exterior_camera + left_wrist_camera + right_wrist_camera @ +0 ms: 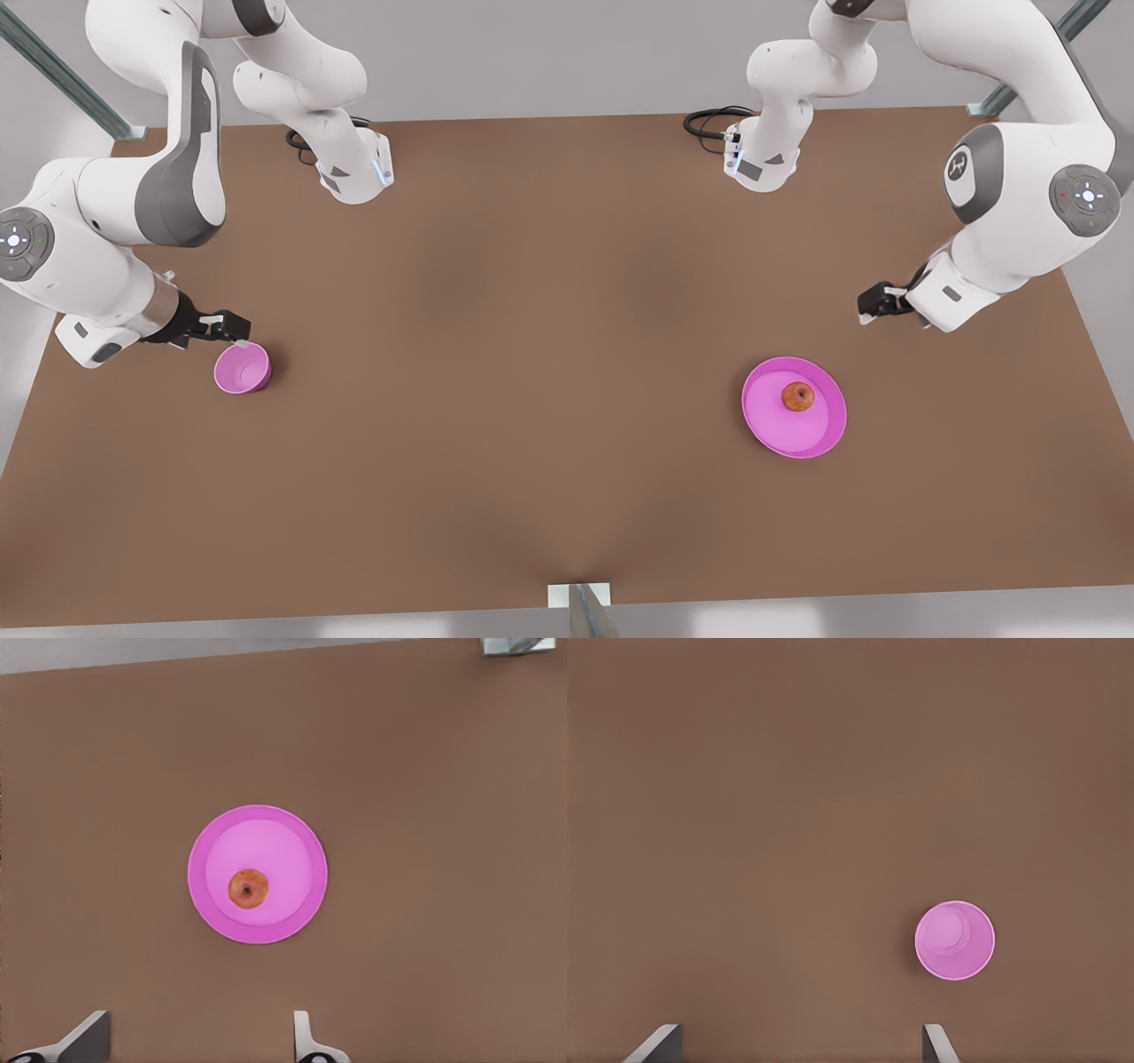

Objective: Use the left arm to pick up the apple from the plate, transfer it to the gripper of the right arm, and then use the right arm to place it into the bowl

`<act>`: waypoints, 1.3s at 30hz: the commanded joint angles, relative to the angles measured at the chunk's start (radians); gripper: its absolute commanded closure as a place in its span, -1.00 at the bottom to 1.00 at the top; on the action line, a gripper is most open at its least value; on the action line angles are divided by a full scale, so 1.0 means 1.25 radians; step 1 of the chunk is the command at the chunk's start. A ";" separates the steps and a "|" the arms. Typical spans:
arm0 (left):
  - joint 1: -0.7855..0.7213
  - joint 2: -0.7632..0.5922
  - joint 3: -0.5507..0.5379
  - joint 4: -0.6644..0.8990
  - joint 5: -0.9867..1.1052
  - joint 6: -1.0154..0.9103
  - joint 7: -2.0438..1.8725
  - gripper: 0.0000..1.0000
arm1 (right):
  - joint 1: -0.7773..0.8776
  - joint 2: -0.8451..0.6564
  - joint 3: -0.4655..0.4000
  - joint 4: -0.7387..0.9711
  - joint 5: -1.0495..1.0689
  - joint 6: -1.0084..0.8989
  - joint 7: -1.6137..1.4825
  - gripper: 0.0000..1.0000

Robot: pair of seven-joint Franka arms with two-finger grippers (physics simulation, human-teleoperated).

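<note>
The small red-orange apple [798,396] [248,889] rests on the wide pink plate [780,430] [270,835] at the front view's right. My left gripper [873,306] [195,1041] hovers above the table behind the plate, apart from it, fingers open and empty. The small deep pink bowl [241,369] [954,940] stands at the front view's left. Above the bowl's back rim, my right gripper [235,328] [797,1043] is open and holds nothing.
Both arm bases [354,173] [762,159] stand at the back of the brown table [532,354], each with a black cable beside it. A small metal bracket [580,598] sits at the table's front edge. Wide bare tabletop lies between bowl and plate.
</note>
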State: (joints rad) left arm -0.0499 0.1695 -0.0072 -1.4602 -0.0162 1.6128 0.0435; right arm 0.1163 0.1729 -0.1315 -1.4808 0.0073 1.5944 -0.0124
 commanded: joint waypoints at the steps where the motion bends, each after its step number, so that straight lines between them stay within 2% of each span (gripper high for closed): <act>1: -0.001 -0.001 0.000 -0.001 0.007 0.040 0.056 -1.00 | -0.001 -0.001 0.000 0.000 0.000 0.002 -0.009 -1.00; 3: -0.002 0.015 0.000 -0.031 0.002 0.066 0.055 -1.00 | -0.001 -0.001 -0.002 0.000 0.002 0.002 -0.015 -1.00; 4: -0.006 0.020 0.000 -0.099 0.002 0.122 0.054 -1.00 | -0.001 -0.001 -0.002 0.000 0.002 0.002 -0.017 -1.00; 7: -0.006 0.039 0.000 -0.310 0.001 0.413 -0.038 -1.00 | -0.001 0.002 -0.002 0.000 0.002 0.002 -0.017 -1.00; 8: 0.001 0.079 0.001 -0.342 0.001 0.499 -0.038 -1.00 | -0.001 0.003 -0.002 0.000 0.002 0.002 -0.017 -1.00; 11: 0.023 0.137 0.001 -0.374 0.001 0.613 -0.038 -1.00 | -0.001 0.003 -0.002 0.000 0.002 0.002 -0.018 -1.00; 29: 0.004 0.345 0.001 -0.403 -0.001 0.771 -0.038 -1.00 | -0.001 0.003 -0.003 0.000 0.002 0.002 -0.020 -1.00; 39: 0.006 0.345 0.001 -0.401 0.001 0.771 -0.038 -1.00 | -0.001 0.003 -0.003 0.002 0.002 0.002 -0.020 -1.00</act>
State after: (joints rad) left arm -0.0430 0.6024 -0.0063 -1.9624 -0.0179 2.5655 0.0109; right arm 0.1151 0.1775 -0.1345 -1.4799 0.0085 1.5973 -0.0330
